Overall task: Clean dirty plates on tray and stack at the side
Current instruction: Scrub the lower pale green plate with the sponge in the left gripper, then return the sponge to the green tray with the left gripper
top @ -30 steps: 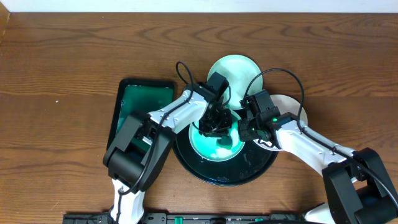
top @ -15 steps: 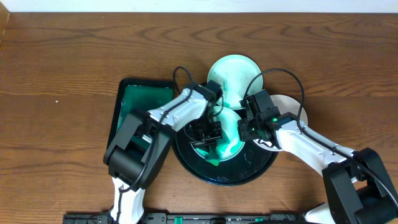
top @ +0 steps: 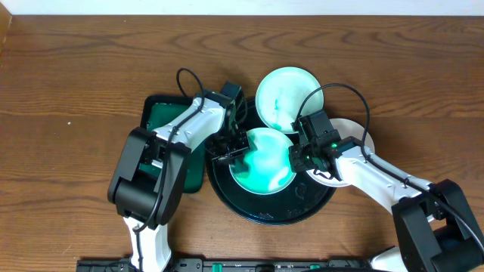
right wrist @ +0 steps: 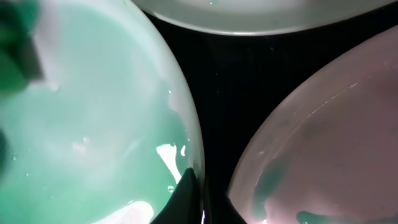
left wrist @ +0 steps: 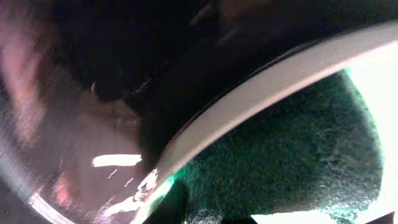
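Overhead, my left gripper (top: pixel 229 149) sat at the left rim of the middle plate (top: pixel 263 165), which lay on the round black tray (top: pixel 302 208) and was washed all over in pale teal. My left fingers were clenched on a dark green scouring sponge (left wrist: pixel 280 162). In the left wrist view the sponge pressed against that plate's white rim, though the fingers themselves were too blurred to make out.

My right gripper (top: pixel 297 160) was at the opposite rim of the same plate, holding it, its fingers pinched together. In the right wrist view their dark tip (right wrist: pixel 188 196) touched the plate's edge where it met the glossy tray.

The back plate (top: pixel 284 94) lay across the tray's far edge, streaked with teal. The right-hand plate (top: pixel 355 127) lay at the tray's right edge, largely under my right arm, with teal-green smears on it in the right wrist view (right wrist: pixel 323 137). A rectangular dark green tray (top: pixel 162 121) lay on the wooden table (top: pixel 76 75), just left of the black tray.
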Action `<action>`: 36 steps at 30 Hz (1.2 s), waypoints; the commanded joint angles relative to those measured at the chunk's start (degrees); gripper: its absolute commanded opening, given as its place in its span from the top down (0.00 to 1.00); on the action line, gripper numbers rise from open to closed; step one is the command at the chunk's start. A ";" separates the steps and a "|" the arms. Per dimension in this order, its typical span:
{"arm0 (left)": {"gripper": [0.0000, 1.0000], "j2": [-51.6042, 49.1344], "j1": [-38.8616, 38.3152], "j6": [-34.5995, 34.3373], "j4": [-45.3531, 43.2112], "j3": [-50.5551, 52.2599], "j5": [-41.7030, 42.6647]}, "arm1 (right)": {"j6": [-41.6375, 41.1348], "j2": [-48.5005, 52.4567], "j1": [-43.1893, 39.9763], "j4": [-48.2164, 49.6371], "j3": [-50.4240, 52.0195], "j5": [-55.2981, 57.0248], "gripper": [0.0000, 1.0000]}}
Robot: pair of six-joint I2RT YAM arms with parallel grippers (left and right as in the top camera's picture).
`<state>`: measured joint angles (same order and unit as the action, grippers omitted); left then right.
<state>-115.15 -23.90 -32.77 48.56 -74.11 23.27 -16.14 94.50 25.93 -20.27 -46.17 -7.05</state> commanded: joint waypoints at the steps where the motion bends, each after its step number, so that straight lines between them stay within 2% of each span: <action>1: 0.93 -2.82 -0.74 -0.26 -7.45 1.40 -6.01 | 0.35 0.98 -0.76 -0.33 0.04 4.24 0.99; 8: 0.93 -2.89 -7.93 -0.28 -14.82 1.51 -1.25 | 0.35 0.98 -0.76 -0.35 0.04 4.24 0.99; 14: 0.93 -2.89 -10.58 -0.50 -10.19 1.51 6.73 | 0.35 0.98 -0.76 -0.48 0.04 4.24 0.99; 18: 0.93 -2.84 -10.29 0.92 -3.65 1.51 7.13 | 0.35 0.98 -0.76 -0.48 0.04 4.24 0.99; 22: 0.93 -0.57 -8.90 1.22 1.62 1.49 -1.14 | 0.37 0.98 -0.76 -0.50 0.04 4.24 0.99; 28: 0.93 12.15 -4.72 1.22 2.60 1.49 -11.61 | 0.57 0.98 -0.76 -0.52 0.04 4.24 0.99; 30: 0.93 18.16 -0.96 1.27 2.67 1.49 -15.69 | 0.59 0.98 -0.76 -0.52 0.04 4.24 0.99; 31: 0.93 22.08 3.26 1.27 3.08 1.49 -19.56 | 1.05 0.98 -0.76 -0.50 0.04 4.20 0.99; 36: 0.93 23.87 17.07 3.04 3.82 1.90 -27.06 | 1.68 0.98 -0.76 -0.46 0.04 4.17 0.99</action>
<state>-90.41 -14.06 -31.40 51.70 -72.44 4.93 -15.90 94.50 25.93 -20.05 -46.22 -6.48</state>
